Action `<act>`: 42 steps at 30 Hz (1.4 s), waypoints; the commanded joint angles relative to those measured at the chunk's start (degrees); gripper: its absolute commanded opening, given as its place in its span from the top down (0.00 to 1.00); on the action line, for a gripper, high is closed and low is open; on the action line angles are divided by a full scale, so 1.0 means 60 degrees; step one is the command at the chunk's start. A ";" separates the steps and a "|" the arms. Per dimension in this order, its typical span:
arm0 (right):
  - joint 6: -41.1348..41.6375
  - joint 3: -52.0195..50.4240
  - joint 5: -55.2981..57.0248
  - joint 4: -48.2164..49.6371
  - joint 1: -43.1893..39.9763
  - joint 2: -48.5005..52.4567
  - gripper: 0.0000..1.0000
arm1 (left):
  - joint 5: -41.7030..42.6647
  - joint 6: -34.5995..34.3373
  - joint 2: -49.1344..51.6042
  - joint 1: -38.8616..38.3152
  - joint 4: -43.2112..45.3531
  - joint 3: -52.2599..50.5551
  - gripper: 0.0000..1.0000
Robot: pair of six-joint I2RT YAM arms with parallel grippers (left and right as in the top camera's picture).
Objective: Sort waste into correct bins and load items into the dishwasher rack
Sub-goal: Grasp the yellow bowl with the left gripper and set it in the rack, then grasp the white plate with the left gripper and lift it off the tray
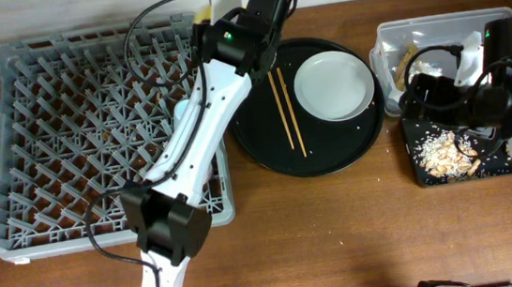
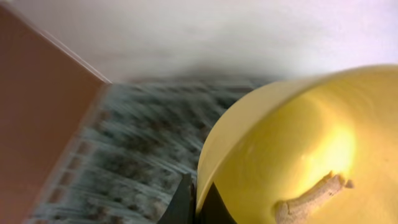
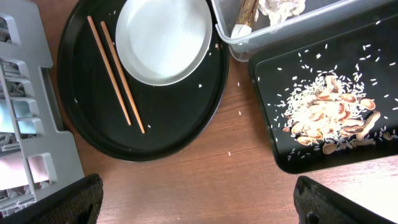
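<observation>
My left gripper [image 1: 216, 4] is shut on the rim of the small yellow bowl [image 2: 298, 137] and holds it above the far right corner of the grey dishwasher rack [image 1: 39, 136]. A tan food bit [image 2: 311, 196] lies in the bowl. The grey-white plate [image 1: 333, 85] and two chopsticks [image 1: 285, 110] lie on the round black tray [image 1: 333, 160]. My right gripper [image 3: 199, 202] is open and empty above the table, near the bins. The clear tub [image 3: 273, 28] holds white tissue [image 3: 280, 6] and a brown wrapper scrap [image 3: 245, 15]. The black rectangular tray [image 3: 280, 68] holds tan crumbs [image 3: 329, 115] and rice.
A light blue cup [image 3: 23, 112] and a pale pink cup [image 3: 31, 171] sit in the rack's near-right part. Loose rice grains lie on the table [image 3: 205, 180] and on the round tray. My left arm [image 1: 189, 131] reaches over the rack's right side.
</observation>
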 commanded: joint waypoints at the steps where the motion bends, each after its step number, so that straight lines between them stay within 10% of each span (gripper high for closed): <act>1: -0.0069 -0.0069 0.0087 -0.0007 -0.0051 0.0018 0.02 | -0.3898 0.0040 0.1107 0.0608 0.0772 0.0011 1.00; 23: -0.0069 -0.0069 0.0087 -0.0007 -0.0051 0.0018 0.02 | -0.2907 0.0044 0.3523 0.1381 0.2124 0.0011 0.99; 24: -0.0069 -0.0069 0.0087 -0.0007 -0.0051 0.0018 0.02 | -0.2911 0.0044 0.3523 0.1319 0.1956 0.0011 0.96; 26: -0.0069 -0.0069 0.0087 -0.0007 -0.0051 0.0018 0.02 | -0.2911 0.0044 0.3523 0.1115 0.1421 0.0011 0.59; 28: -0.0069 -0.0069 0.0087 -0.0007 -0.0051 0.0018 0.02 | -0.2918 0.0047 0.3523 0.0943 0.1111 0.0015 0.49; 37: -0.0069 -0.0069 0.0087 -0.0007 -0.0051 0.0018 0.02 | -0.2823 0.1566 0.3519 0.0302 0.0608 0.1009 0.38; 40: -0.0069 -0.0069 0.0087 -0.0007 -0.0051 0.0018 0.01 | -0.0277 0.2200 0.3519 -0.0011 -0.0659 0.3308 0.24; 42: -0.0069 -0.0069 0.0087 -0.0007 -0.0051 0.0018 0.02 | 0.4364 0.2197 0.3519 -0.0098 -0.1457 0.4572 0.19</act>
